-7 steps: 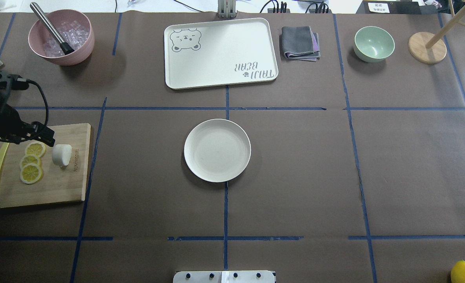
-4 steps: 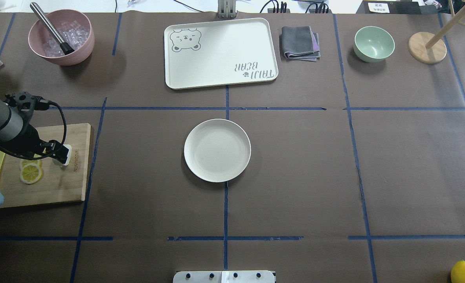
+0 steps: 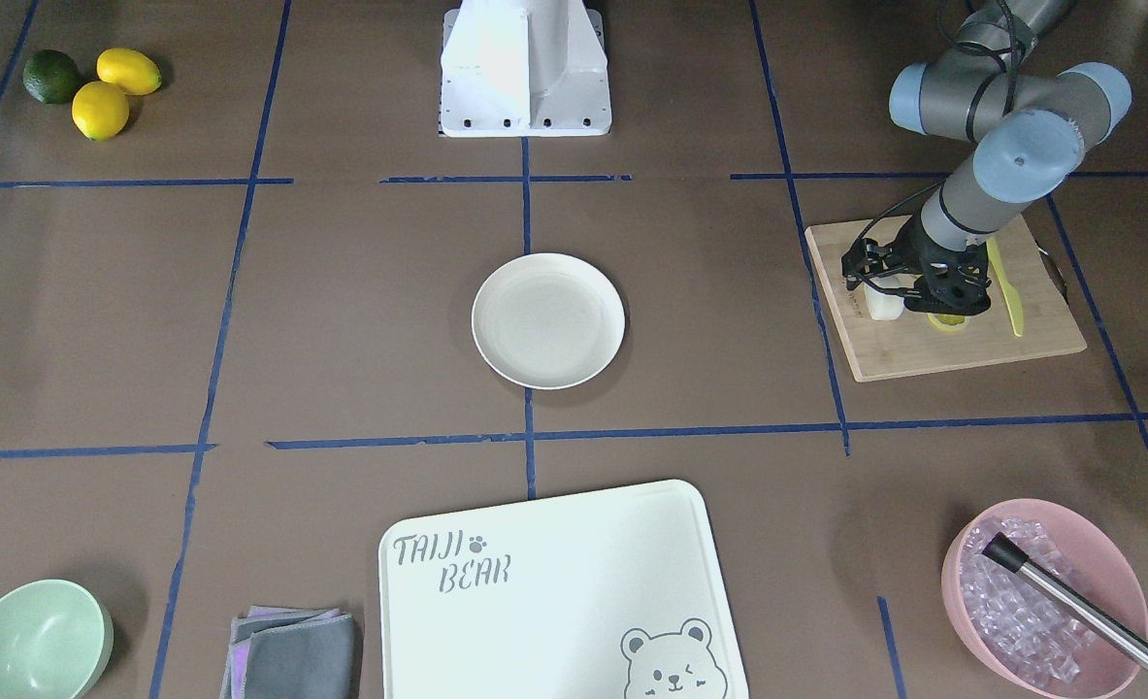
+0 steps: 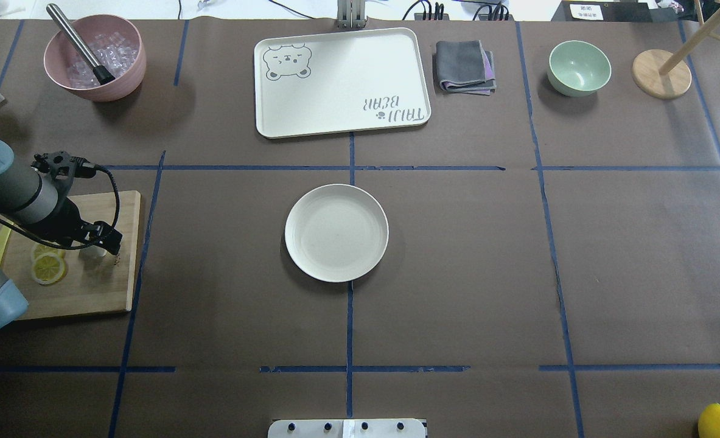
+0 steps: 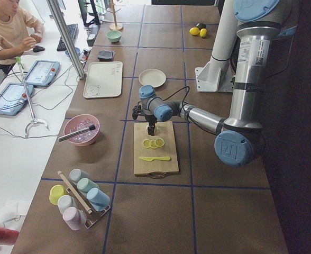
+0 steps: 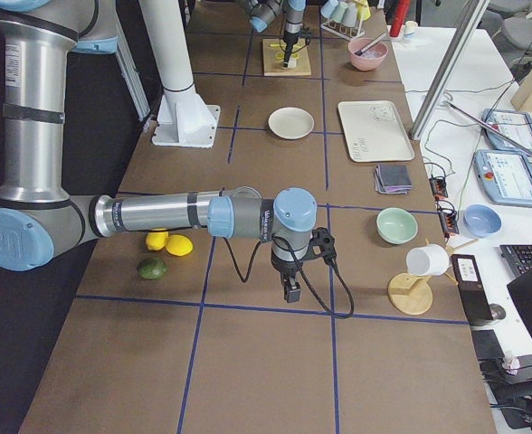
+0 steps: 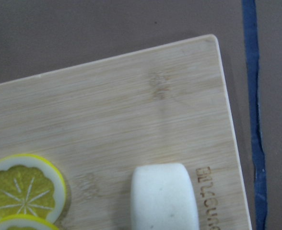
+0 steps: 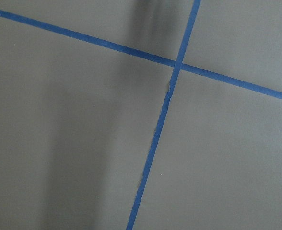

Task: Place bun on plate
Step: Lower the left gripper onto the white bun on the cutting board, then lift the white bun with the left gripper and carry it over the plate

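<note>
Lemon slices (image 4: 48,267) and a yellow knife (image 3: 1008,291) are seen beside the left gripper (image 4: 100,243), on the wooden board (image 4: 92,292) beneath it; a pink bowl (image 4: 129,82) is set well beyond.

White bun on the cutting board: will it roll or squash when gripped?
Rounded sides mean the bun could roll if nudged on the smooth wooden board. Its matte, foam-like surface suggests light and soft, probably grippy; a firm pinch may dent it.

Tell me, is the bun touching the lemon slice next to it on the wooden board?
Apart. The left wrist view shows a strip of bare board between the bun and the lemon slice.
</note>
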